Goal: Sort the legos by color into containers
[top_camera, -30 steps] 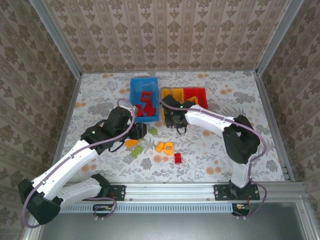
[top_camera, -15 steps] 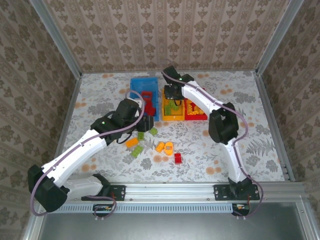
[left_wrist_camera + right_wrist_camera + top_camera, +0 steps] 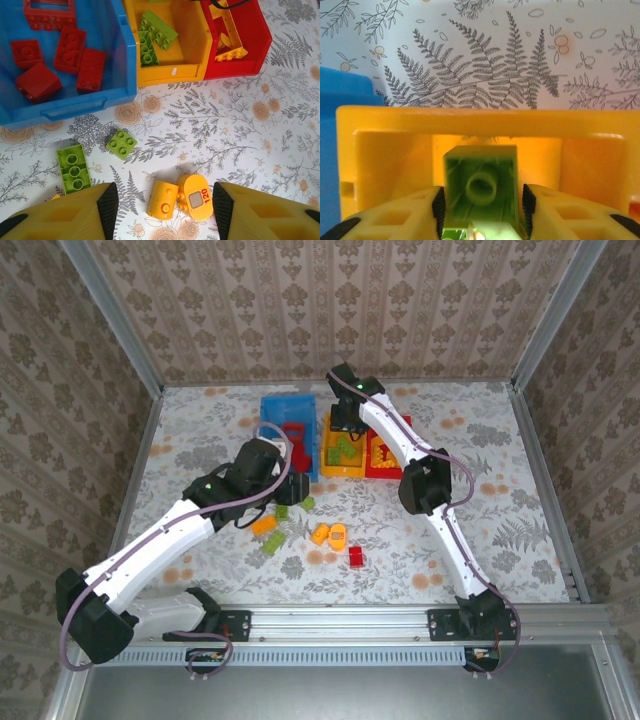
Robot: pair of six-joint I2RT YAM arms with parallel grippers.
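- Top external: my left gripper (image 3: 288,488) hangs well above the table (image 3: 480,530), just in front of the blue bin (image 3: 270,405). Loose green legos (image 3: 283,511) lie beside it, with orange legos (image 3: 328,534) and a red lego (image 3: 355,557) nearer the arm bases. My right gripper (image 3: 345,426) is over the yellow bin (image 3: 340,472), which sits between the blue bin and the red bin (image 3: 385,473).
- Left wrist: the left fingers (image 3: 107,202) stand spread wide with nothing pinched. An orange-yellow round brick (image 3: 162,200) and a piece marked 120 (image 3: 196,197) lie on the table between them. A long green brick (image 3: 73,167) and a square green brick (image 3: 121,144) lie ahead to the left. Red bricks (image 3: 70,47) fill the blue bin.
- Right wrist: a blurred green block (image 3: 480,170) sits between the right fingers (image 3: 437,207), above the inside of the yellow bin. I cannot tell whether the pads press on it or stand just clear.
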